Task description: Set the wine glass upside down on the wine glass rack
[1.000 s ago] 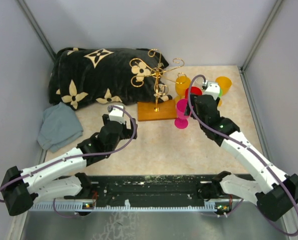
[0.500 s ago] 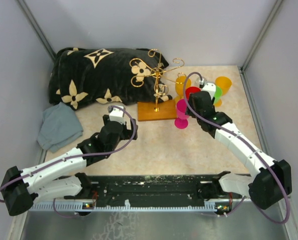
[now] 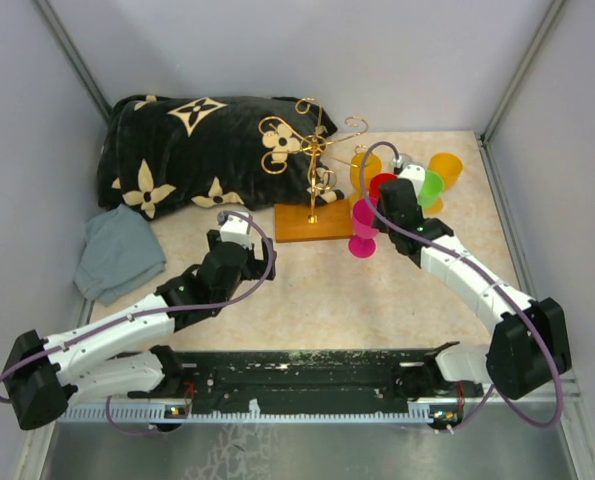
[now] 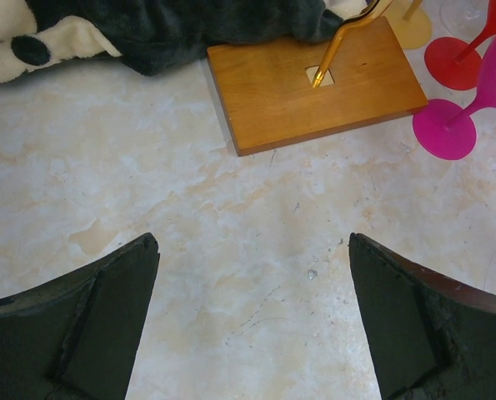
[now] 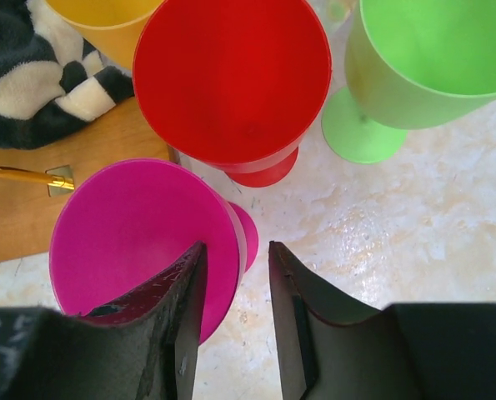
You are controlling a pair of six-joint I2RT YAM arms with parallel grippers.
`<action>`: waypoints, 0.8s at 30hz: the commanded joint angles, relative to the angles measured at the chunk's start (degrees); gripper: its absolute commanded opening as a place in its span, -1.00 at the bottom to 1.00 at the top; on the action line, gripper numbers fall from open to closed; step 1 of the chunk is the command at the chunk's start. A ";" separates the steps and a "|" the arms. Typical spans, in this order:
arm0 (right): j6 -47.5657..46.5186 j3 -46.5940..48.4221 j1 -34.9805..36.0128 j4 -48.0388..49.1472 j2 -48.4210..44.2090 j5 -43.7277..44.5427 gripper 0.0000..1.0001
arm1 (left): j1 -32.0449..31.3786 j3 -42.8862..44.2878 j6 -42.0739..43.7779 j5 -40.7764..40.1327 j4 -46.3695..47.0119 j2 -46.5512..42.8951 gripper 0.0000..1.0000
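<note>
A magenta wine glass (image 3: 362,226) stands upright just right of the wine glass rack (image 3: 312,222), a gold wire tree on a wooden base (image 4: 314,79). In the right wrist view my right gripper (image 5: 236,246) straddles the magenta wine glass (image 5: 139,242) at its rim. One finger is inside the bowl and the other is outside, and a narrow gap still shows at the outer finger. My left gripper (image 4: 253,242) hangs wide open over bare table, short of the rack's base, holding nothing.
Red (image 5: 231,75), green (image 5: 431,58) and yellow-orange (image 5: 106,21) glasses crowd close behind the magenta one. Another orange glass (image 3: 445,168) stands far right. A black flowered blanket (image 3: 197,145) lies behind the rack, and a grey cloth (image 3: 122,255) at the left.
The right arm has moved left and down onto the magenta glass, and its jaws have narrowed around the rim. The left arm has not moved.
</note>
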 commanded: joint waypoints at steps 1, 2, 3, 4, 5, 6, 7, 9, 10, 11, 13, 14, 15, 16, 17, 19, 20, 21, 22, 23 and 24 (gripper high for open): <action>-0.03 0.92 -0.08 3.08 0.34 -0.01 -0.30 | -0.01 2.09 -0.25 0.40 0.19 0.15 1.00; -0.03 0.78 -0.08 3.15 0.52 0.12 -0.31 | -0.07 2.14 -0.31 0.48 0.20 0.23 1.00; -0.07 0.66 -0.08 3.17 0.59 0.28 -0.31 | -0.06 2.07 -0.34 0.60 0.19 0.30 1.00; -0.02 0.53 -0.10 3.16 0.69 0.35 -0.32 | -0.01 2.01 -0.43 0.56 0.22 0.31 1.00; -0.01 0.26 -0.08 3.24 0.70 0.35 -0.40 | -0.07 2.05 -0.61 0.66 0.12 0.34 1.00; 0.02 0.09 -0.08 3.25 0.70 0.48 -0.44 | -0.06 2.04 -0.61 0.67 0.05 0.21 1.00; 0.07 -0.12 -0.08 3.34 0.68 0.52 -0.48 | -0.01 1.99 -0.68 0.74 0.09 0.13 1.00; 0.15 -0.53 -0.08 3.36 0.68 0.65 -0.58 | -0.01 2.00 -0.77 0.75 0.09 0.00 1.00; 0.23 -0.67 -0.09 3.36 0.70 0.77 -0.61 | -0.01 2.05 -0.70 0.84 0.09 -0.09 1.00; 0.23 -0.85 -0.08 3.28 0.62 0.75 -0.64 | -0.01 2.05 -0.74 0.84 0.05 -0.08 1.00; 0.29 -1.04 -0.12 3.05 0.62 0.88 -0.78 | -0.02 2.03 -0.80 0.84 0.05 -0.12 1.00; 0.33 -1.17 -0.08 2.97 0.48 0.70 -0.84 | -0.05 2.03 -0.78 0.79 0.02 -0.17 1.00; 0.34 -1.28 -0.08 2.86 0.31 0.69 -0.90 | -0.01 2.04 -0.88 0.80 0.03 -0.17 1.00; 0.32 -1.34 -0.08 2.68 0.13 0.69 -0.98 | -0.05 2.10 -0.91 0.86 -0.04 -0.14 1.00; 0.41 -1.35 -0.08 2.38 -0.07 0.75 -1.00 | -0.09 2.13 -1.14 0.93 -0.18 -0.06 1.00; 0.56 -1.56 -0.12 1.68 -0.82 0.44 -1.00 | -0.01 2.39 -1.51 1.08 -0.56 -0.02 1.00; 0.72 -1.77 -0.08 1.20 -1.57 0.11 -1.00 | -0.02 2.54 -1.73 1.18 -0.78 0.09 1.00; 0.84 -1.99 -0.08 0.82 -2.36 -0.22 -1.00 | -0.02 2.76 -2.01 1.19 -1.05 0.08 1.00; 1.04 -2.23 -0.03 0.26 -3.26 -0.56 -1.00 | -0.09 2.94 -2.20 1.19 -1.30 0.08 1.00; 1.17 -2.46 0.01 -0.35 -4.46 -0.90 -1.00 | -0.08 3.13 -2.43 1.19 -1.54 0.00 1.00; 1.35 -2.69 0.13 -1.17 -5.60 -1.26 -1.00 | -0.06 3.31 -2.67 1.15 -1.91 -0.12 1.00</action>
